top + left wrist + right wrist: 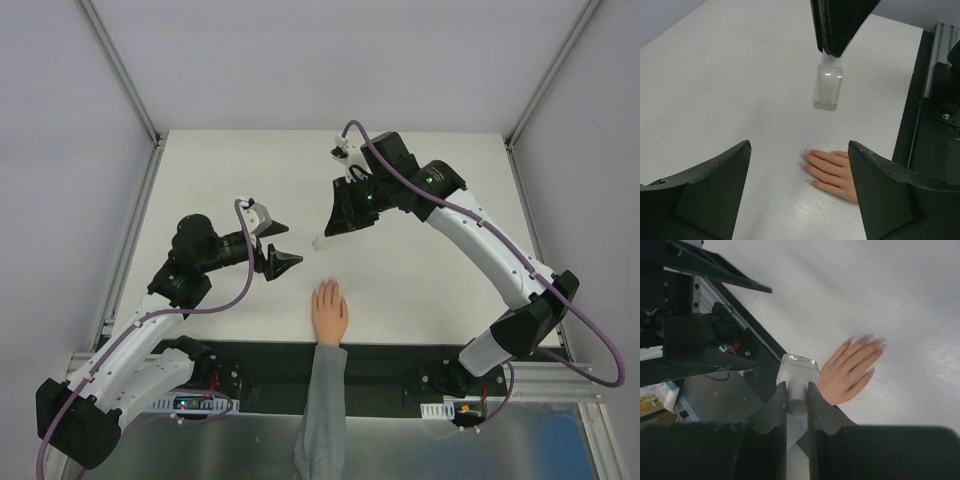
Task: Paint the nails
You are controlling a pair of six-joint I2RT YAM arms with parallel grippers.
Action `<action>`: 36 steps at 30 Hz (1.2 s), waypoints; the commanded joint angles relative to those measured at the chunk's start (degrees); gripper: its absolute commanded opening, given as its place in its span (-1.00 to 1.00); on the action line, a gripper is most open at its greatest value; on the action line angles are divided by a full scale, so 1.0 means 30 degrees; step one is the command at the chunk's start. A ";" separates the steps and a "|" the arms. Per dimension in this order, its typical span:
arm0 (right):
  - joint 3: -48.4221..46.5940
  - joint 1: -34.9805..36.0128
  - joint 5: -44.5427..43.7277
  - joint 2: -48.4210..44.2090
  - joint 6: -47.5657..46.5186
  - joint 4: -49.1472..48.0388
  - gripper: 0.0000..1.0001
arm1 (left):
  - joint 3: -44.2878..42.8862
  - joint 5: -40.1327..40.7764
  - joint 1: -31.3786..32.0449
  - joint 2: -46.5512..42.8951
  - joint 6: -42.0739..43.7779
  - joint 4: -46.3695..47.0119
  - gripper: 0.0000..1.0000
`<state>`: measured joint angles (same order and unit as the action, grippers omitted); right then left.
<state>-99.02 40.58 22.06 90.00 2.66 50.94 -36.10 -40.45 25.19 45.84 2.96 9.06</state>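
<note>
Right wrist view shows the right gripper (796, 390) with its fingers pinched on the white cap of a small clear bottle (798, 370), whose glass body sticks out past the fingertips. The left gripper (799, 147) has its fingers spread wide around nothing, facing the bottle without touching it. The nails (874, 346) tip the fingers of a peach mannequin hand (845, 375) lying palm down on the white table (430, 190) between the arms, its grey sleeve (325, 400) trailing toward the bases.
</note>
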 commanded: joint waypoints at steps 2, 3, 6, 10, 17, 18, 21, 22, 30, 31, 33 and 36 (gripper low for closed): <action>-0.0361 0.1121 0.1610 -0.0410 0.1926 -0.0074 -0.99 | -0.0448 -0.2569 0.0304 0.1150 0.1621 0.3044 0.50; -0.0449 0.1268 0.1552 -0.0351 0.2014 -0.0191 -0.99 | -0.0506 -0.3066 0.0333 0.1328 0.1562 0.3045 0.48; -0.0829 0.1795 0.1552 -0.0029 0.2249 -0.0310 -0.99 | -0.0507 -0.3744 0.0334 0.1739 0.1357 0.3103 0.43; -0.1036 0.2264 0.1346 0.0294 0.2542 -0.0513 -0.99 | -0.0448 -0.4008 0.0392 0.1769 0.1298 0.3162 0.33; -0.1473 0.2616 0.0732 0.0938 0.2718 -0.0661 -0.99 | -0.0507 -0.4827 0.0539 0.1915 0.0801 0.3250 0.36; -0.1562 0.2675 0.0615 0.1055 0.2718 -0.0632 -0.99 | -0.0594 -0.4915 0.0568 0.1916 0.0713 0.3250 0.38; -0.1826 0.2734 0.0380 0.1349 0.2572 -0.0339 -0.99 | -0.0507 -0.4858 0.0568 0.1828 0.0682 0.3279 0.44; -0.1797 0.2763 0.0293 0.1349 0.2601 -0.0368 -0.99 | -0.0478 -0.4829 0.0568 0.1770 0.0741 0.3279 0.46; -0.1914 0.2734 -0.1080 0.1087 0.2309 0.0100 -0.99 | -0.0449 -0.4829 0.0568 0.1624 0.0566 0.3104 0.66; -0.1740 0.2763 -0.1259 0.0998 0.2308 0.0130 -0.98 | -0.0419 -0.4712 0.0568 0.1449 0.0566 0.3045 0.68; -0.1505 0.2734 -0.1495 0.0677 0.2453 0.0043 -0.99 | -0.0331 -0.4653 0.0568 0.1301 0.0536 0.3015 0.72; -0.1212 0.2851 -0.1408 0.0442 0.2892 -0.0484 -0.99 | -0.0536 -0.4507 0.0568 0.1534 0.0274 0.3074 0.58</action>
<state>-102.24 48.66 19.31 93.93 8.95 50.81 -36.14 -52.66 26.33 51.05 4.16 14.83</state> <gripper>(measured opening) 0.163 0.820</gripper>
